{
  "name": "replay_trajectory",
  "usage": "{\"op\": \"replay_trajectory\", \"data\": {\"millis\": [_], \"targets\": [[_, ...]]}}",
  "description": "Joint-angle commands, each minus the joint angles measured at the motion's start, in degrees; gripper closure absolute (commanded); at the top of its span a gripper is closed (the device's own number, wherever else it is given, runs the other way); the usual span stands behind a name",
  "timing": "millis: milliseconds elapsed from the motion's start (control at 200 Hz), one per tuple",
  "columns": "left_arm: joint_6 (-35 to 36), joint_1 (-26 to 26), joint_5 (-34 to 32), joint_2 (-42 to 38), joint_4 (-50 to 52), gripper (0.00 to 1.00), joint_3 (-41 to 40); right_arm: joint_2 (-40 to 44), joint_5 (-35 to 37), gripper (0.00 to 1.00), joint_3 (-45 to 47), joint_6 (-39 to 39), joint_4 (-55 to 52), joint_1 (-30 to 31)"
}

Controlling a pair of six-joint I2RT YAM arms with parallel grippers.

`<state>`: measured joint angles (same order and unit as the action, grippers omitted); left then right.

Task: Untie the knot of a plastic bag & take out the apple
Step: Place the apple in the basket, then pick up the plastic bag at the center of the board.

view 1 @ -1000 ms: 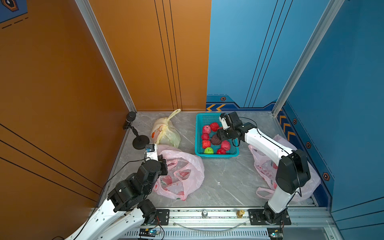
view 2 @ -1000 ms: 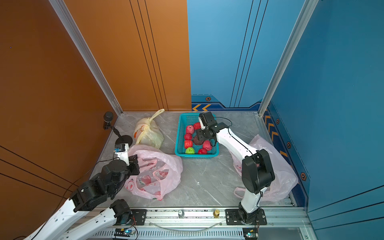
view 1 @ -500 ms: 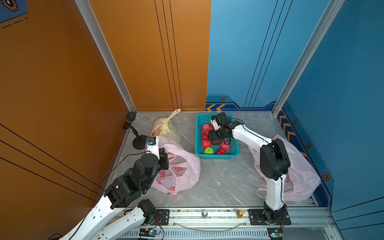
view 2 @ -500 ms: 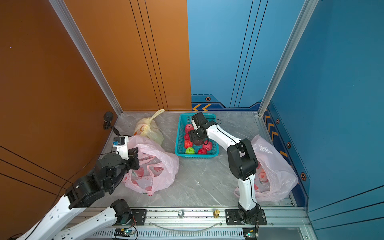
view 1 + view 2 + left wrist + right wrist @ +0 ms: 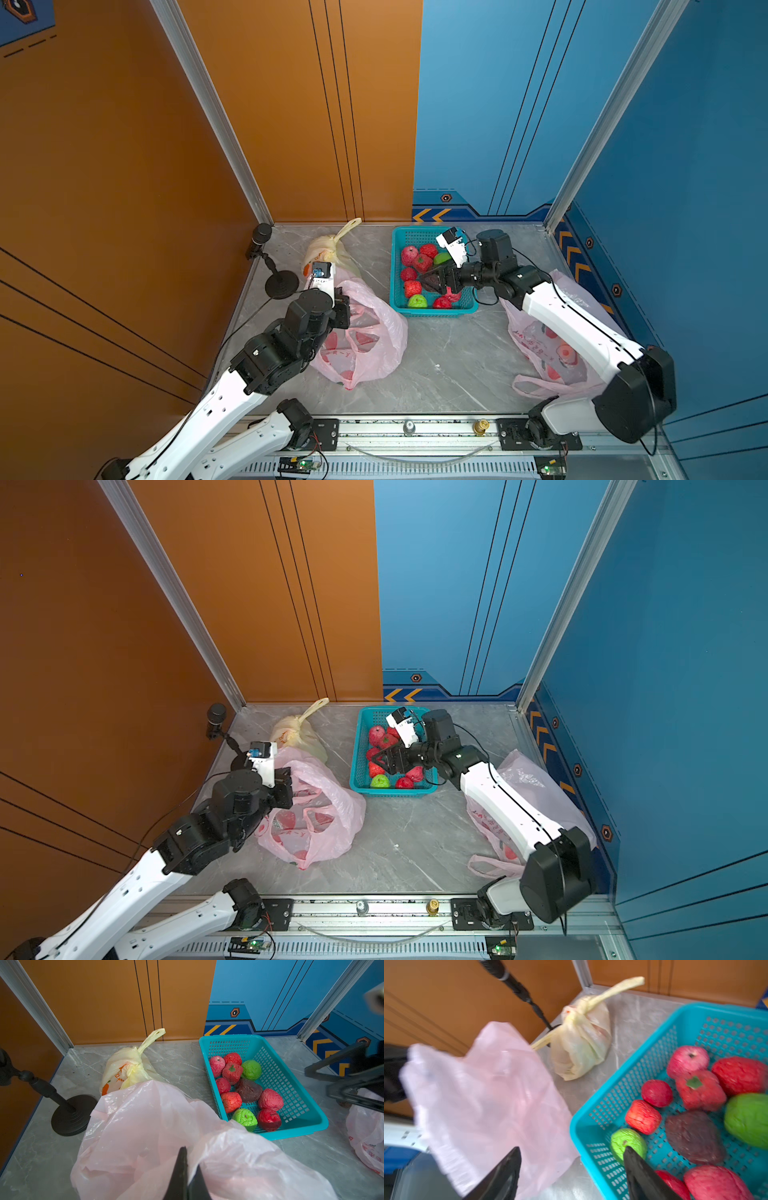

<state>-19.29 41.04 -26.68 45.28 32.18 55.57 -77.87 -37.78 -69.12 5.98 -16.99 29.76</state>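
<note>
A pink plastic bag [image 5: 370, 336] [image 5: 324, 816] stands crumpled at the left, its mouth loose. My left gripper [image 5: 347, 309] [image 5: 188, 1159] is shut on the bag's rim, with film pinched between the jaws. Red and green apples [image 5: 409, 254] [image 5: 217, 1064] lie in a teal basket [image 5: 432, 311] [image 5: 291, 1134]. My right gripper [image 5: 432, 280] [image 5: 571, 1148] hovers open over the basket's near left corner and holds nothing. A green apple [image 5: 627, 1142] lies just beyond one fingertip. I cannot tell whether the reddish shapes inside the pink bag are fruit or print.
A knotted yellow bag [image 5: 332, 249] [image 5: 581, 1047] lies at the back left. Next to it is a black microphone stand [image 5: 282, 284]. A second pink bag [image 5: 552, 349] lies at the right under my right arm. Walls close in the back and both sides.
My right gripper's jaws have opened wider over the basket and that arm's elbow has swung to the front right. My left gripper has drawn the bag's rim up and back.
</note>
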Motion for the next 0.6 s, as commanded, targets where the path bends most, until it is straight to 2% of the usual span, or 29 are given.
{"op": "replay_trajectory", "data": {"millis": [0,120,210,410,466,516,556,596], "targets": [[0.7,-0.7,3.9,1.3,-2.5,1.0,2.5,2.1,2.1,0.17,-0.5,-7.5,-4.2,6.2],[0.7,-0.8,6.5,3.4,-3.3,1.0,3.1,1.5,9.4,0.15,-3.9,-11.0,-8.9,12.7],[0.7,-0.9,8.4,4.8,-3.5,1.0,5.3,-0.3,13.5,0.14,-5.8,-12.1,-10.5,14.9],[0.5,-0.8,10.3,6.3,-3.8,1.0,6.1,-4.2,15.4,0.15,-8.4,-13.0,-11.4,17.4],[0.5,-0.8,11.3,6.7,-3.8,1.0,6.4,-5.3,16.6,0.23,-9.1,-12.8,-11.8,17.7],[0.4,-0.8,12.1,7.0,-3.8,0.98,6.6,-6.1,16.9,0.38,-9.8,-12.4,-12.1,17.9],[0.3,-0.7,12.7,7.2,-3.8,0.93,6.8,-6.5,16.7,0.48,-10.5,-12.1,-12.1,18.1],[0.2,-0.7,13.0,7.4,-3.8,0.83,7.0,-6.5,16.8,0.59,-11.0,-11.9,-12.1,18.4]]}}
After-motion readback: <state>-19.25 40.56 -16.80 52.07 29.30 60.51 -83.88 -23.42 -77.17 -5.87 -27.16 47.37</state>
